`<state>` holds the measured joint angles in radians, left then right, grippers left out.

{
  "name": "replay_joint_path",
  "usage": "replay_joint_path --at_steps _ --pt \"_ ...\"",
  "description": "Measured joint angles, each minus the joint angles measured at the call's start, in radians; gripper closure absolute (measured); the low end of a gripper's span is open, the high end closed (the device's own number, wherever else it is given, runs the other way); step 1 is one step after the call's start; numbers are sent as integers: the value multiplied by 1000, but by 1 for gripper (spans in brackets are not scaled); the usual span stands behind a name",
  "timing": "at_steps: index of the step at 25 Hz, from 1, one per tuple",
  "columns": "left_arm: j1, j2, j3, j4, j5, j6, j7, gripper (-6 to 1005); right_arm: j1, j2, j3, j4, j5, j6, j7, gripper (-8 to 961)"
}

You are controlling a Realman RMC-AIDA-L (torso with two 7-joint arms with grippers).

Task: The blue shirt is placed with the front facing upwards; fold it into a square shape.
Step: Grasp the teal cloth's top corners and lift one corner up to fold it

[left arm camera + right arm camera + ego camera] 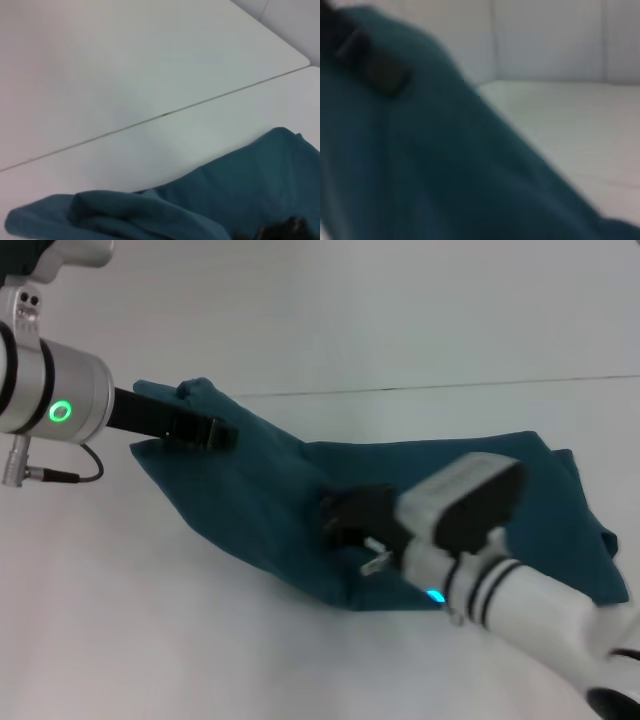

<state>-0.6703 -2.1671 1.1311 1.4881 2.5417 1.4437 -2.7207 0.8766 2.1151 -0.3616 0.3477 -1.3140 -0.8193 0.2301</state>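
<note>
A: Where is the blue shirt [440, 490] at this moment?

B: In the head view it runs from the upper left of the frame down to the right edge, over the white table [150, 640]. Its left part is raised off the table and hangs as a slanted sheet; the right part lies bunched and flat. No lettering shows, only plain teal cloth.

A: And the arms?

B: The left gripper [205, 430] sits at the upper left, its dark fingers closed on the shirt's raised edge, with a bump of cloth just above it. The right gripper [345, 520] is at the centre of the frame, pressed into the lower fold line and, as far as I can judge, pinching the fabric there. The left wrist view shows a rolled hem at the bottom left of its frame.

A: How will the cloth behave?

B: Light and limp, I'd say. It sags between the two holds and creases wherever it is unsupported, so it won't keep a shape unless laid down flat.

A: Where to grip, then?

B: At edges and corners, through both layers, with the two holds kept well apart so the span stays taut. A pinch in mid-panel would likely only bunch it.
</note>
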Motion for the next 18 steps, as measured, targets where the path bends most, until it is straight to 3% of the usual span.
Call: replay_joint_path --at_steps 5,10,18 --pt "0 2 -4 25 0 12 0 875 55 1 130 49 -175 135 2 939" --pt "1 3 -5 46 0 18 -1 875 55 2 278 92 -368 175 2 938" --pt "0 3 -30 48 -1 23 9 875 -132 -18 449 70 -407 42 1 937"
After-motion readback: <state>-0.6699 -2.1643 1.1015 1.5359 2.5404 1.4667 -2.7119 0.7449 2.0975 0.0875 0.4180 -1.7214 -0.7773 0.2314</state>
